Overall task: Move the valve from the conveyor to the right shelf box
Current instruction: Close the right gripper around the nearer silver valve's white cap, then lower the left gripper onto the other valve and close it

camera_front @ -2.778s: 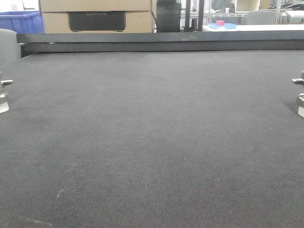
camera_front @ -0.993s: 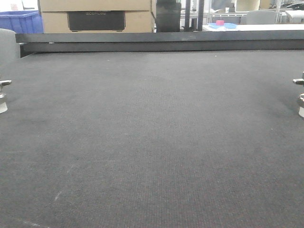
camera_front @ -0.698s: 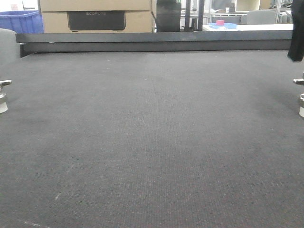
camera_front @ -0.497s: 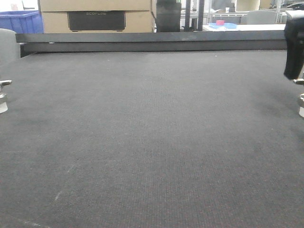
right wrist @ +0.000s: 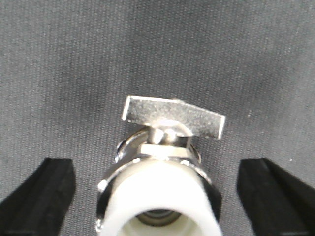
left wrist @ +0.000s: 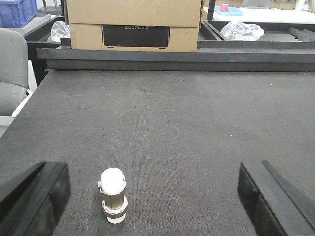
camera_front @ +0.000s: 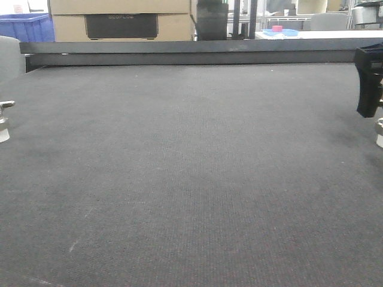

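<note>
Two metal valves with white end caps lie on the dark grey conveyor (camera_front: 191,167). One valve (left wrist: 113,195) is small in the left wrist view, between the wide-apart fingers of my left gripper (left wrist: 152,206) and nearer the left finger (left wrist: 34,196). It also peeks in at the front view's left edge, valve (camera_front: 3,122). The other valve (right wrist: 165,177) fills the right wrist view, its flat handle pointing away, centred inside my open right gripper (right wrist: 157,196) with gaps on both sides. In the front view a black finger (camera_front: 367,84) hangs just above this valve (camera_front: 379,130). The right shelf box is out of view.
A black rail (camera_front: 197,46) bounds the belt's far edge. Behind it stand cardboard boxes (camera_front: 119,18) and a blue bin (camera_front: 27,27). A grey chair (left wrist: 12,73) stands off the belt's left side, and crumpled plastic bags (left wrist: 241,30) lie beyond the rail.
My right gripper has dropped into the front view at the right edge, down over the right valve. The left valve has hardly shifted.
</note>
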`<state>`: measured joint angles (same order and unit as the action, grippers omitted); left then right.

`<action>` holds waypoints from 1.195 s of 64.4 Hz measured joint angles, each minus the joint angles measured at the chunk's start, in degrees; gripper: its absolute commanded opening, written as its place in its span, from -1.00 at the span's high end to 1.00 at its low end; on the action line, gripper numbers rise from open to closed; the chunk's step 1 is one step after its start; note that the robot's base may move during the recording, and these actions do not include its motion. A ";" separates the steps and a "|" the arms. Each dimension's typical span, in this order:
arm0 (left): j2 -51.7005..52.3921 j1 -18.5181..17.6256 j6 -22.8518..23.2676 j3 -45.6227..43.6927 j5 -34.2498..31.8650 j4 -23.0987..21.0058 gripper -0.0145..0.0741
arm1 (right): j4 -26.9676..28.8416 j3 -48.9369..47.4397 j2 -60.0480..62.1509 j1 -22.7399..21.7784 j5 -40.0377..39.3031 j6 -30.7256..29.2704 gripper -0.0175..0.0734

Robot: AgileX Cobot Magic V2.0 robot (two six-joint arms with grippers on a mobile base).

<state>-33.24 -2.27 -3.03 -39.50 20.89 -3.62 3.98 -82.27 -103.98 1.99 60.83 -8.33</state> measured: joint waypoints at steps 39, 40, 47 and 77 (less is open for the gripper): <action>-1.53 0.00 0.00 -2.36 7.46 0.00 -0.68 | -0.05 0.15 1.90 0.00 1.28 0.00 0.96; -1.91 0.00 0.00 -2.82 7.89 0.00 -0.68 | -0.05 0.15 2.28 0.00 1.37 0.00 0.96; -6.46 0.00 0.00 -7.94 11.30 0.89 -0.68 | -0.05 0.15 6.71 0.00 -0.10 0.17 0.96; -40.06 3.83 0.00 -37.00 39.06 4.04 -0.68 | -0.05 7.52 22.87 0.00 -2.83 0.44 0.96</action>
<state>-73.30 1.56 -3.03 -76.50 59.95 0.43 3.93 -74.75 -81.11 1.99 58.00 -7.89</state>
